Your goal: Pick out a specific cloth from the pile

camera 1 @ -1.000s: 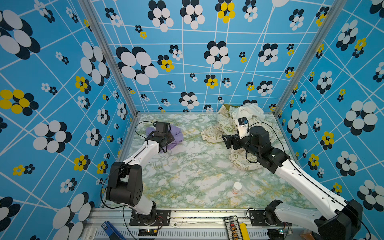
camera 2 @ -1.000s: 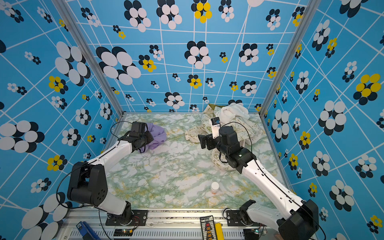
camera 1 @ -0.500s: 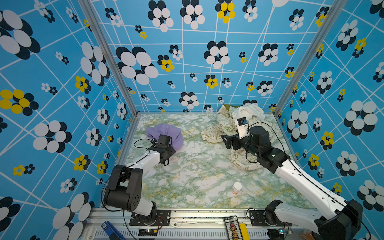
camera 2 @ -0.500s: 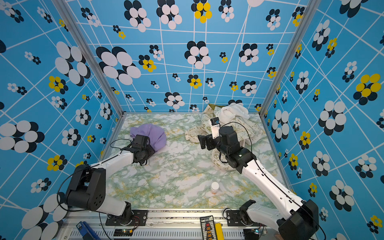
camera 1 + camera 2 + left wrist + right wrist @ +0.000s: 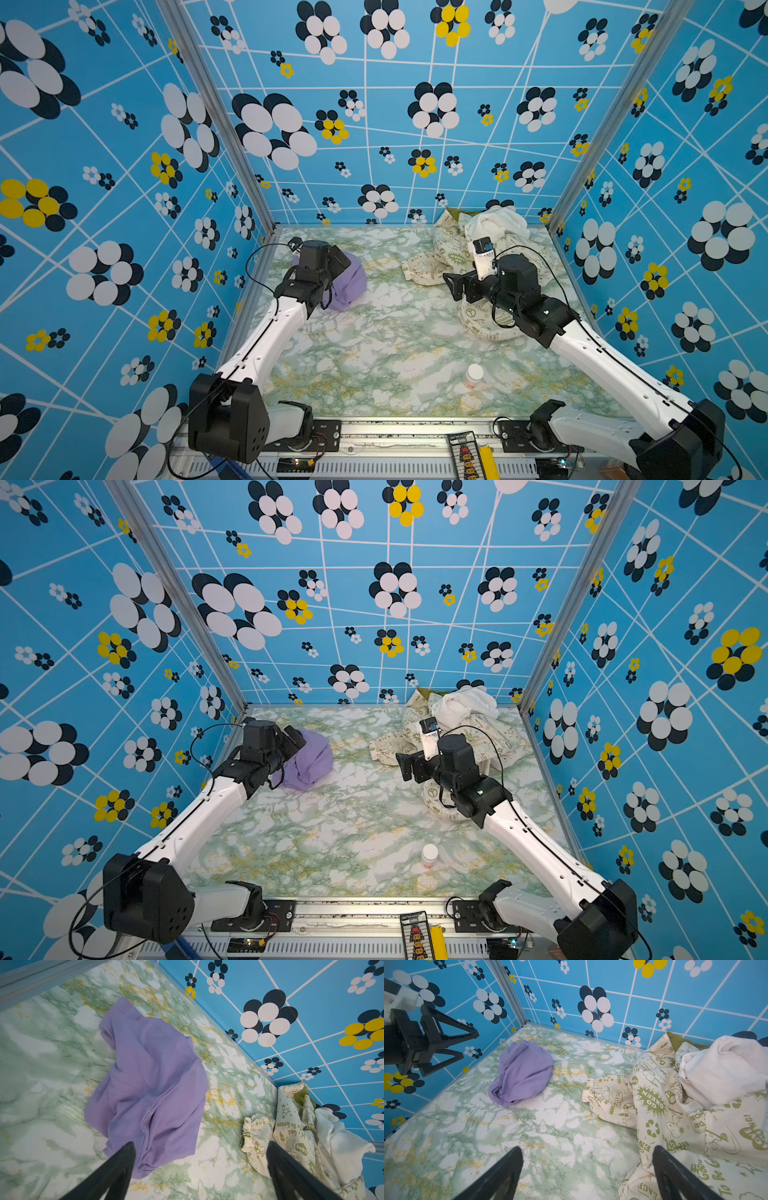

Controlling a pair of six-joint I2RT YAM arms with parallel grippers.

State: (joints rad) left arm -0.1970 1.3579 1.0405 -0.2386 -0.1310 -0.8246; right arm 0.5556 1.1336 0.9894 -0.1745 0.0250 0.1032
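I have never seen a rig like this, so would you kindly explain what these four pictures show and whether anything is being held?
Two white robot arms stand at the front of a marbled table inside a blue flowered booth. Two pictures look down from one stereo camera overhead, so they nearly match; the other two come from a camera on each arm's wrist. The lavender cloth lies alone on the table, apart from the pile of cream printed fabric with a white cloth on top. A small white bottle stands near the front. The left end effector hangs open near the lavender cloth; the right end effector is open beside the pile. Nothing is held.
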